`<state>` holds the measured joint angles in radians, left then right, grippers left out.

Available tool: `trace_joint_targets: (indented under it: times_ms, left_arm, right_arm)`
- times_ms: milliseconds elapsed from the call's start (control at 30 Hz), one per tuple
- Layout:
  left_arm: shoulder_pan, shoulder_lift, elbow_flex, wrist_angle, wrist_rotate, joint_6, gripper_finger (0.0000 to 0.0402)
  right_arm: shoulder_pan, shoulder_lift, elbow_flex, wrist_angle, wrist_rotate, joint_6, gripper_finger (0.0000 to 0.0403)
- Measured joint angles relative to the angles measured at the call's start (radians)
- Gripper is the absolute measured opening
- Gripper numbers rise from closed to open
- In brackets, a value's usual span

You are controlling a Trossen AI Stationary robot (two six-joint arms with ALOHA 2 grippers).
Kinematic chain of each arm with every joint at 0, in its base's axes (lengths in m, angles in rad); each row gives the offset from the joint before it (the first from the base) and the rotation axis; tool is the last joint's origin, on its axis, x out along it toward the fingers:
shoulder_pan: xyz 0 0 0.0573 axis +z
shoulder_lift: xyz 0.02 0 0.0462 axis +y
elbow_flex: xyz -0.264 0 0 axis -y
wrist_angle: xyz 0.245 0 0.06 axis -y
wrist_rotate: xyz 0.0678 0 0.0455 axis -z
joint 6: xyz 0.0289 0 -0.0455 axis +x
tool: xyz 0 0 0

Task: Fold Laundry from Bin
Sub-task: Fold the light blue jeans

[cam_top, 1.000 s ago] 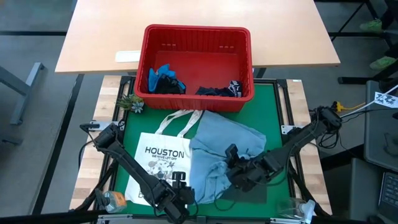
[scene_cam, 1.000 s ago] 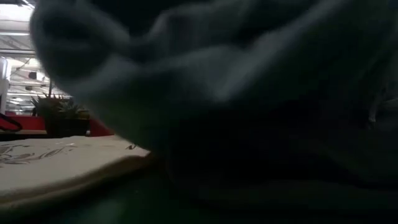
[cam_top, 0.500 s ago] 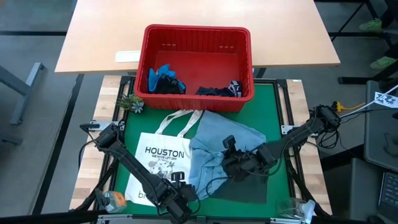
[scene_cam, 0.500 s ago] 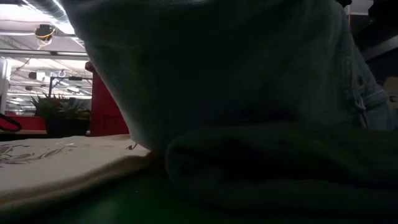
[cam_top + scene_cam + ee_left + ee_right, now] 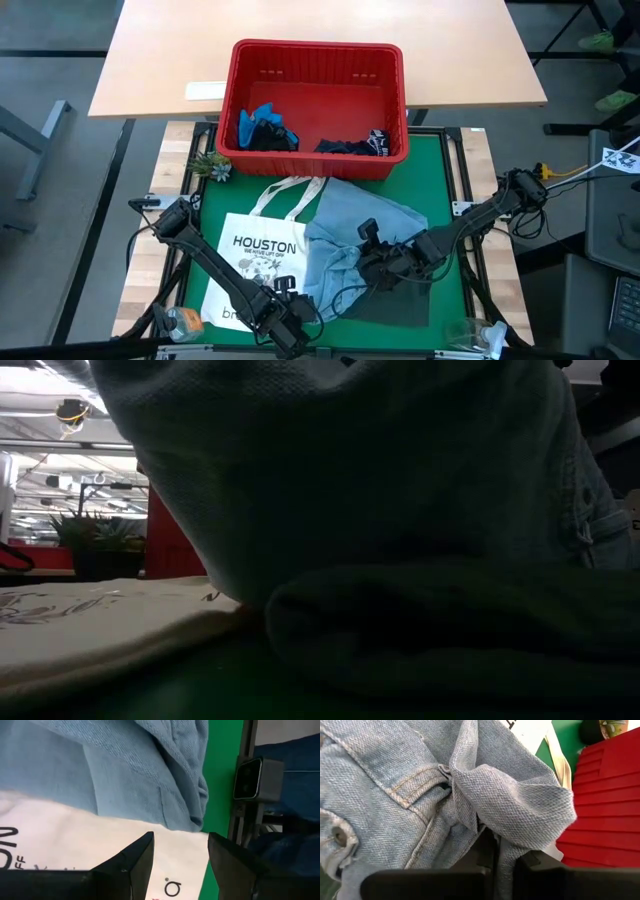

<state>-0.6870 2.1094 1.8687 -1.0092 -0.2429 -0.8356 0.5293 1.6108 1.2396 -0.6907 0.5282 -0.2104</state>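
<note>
Denim shirt, light blue, lies crumpled on the green worktop just below the red bin. Right pincer pinches its middle fold. Left pincer, fingers spread, waits beside the shirt's near-left hem, over the white tote bag.

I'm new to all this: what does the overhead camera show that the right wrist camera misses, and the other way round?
Only the high view shows both arms, the clothes inside the bin and the left gripper open over the tote. Only the right wrist view shows the right gripper shut on a fold of the denim shirt. Both show shirt, tote and bin.
</note>
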Motion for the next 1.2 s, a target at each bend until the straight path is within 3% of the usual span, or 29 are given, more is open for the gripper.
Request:
trace_joint_targets:
  times_ms: [600,933,1200]
  left_arm:
    - [0.006,0.000,0.000,0.034,-0.031,0.033,0.0184]
    - [0.008,0.000,-0.064,0.156,-0.026,0.004,0.0258]
    - [0.006,0.000,-0.111,0.196,-0.035,0.007,0.0265]
  right_arm:
    - [0.000,0.000,0.000,-0.001,-0.005,0.000,0.0024]
    - [0.000,0.000,0.000,-0.003,-0.011,0.000,0.0024]
    - [0.000,0.000,0.000,-0.016,-0.024,0.000,0.0024]
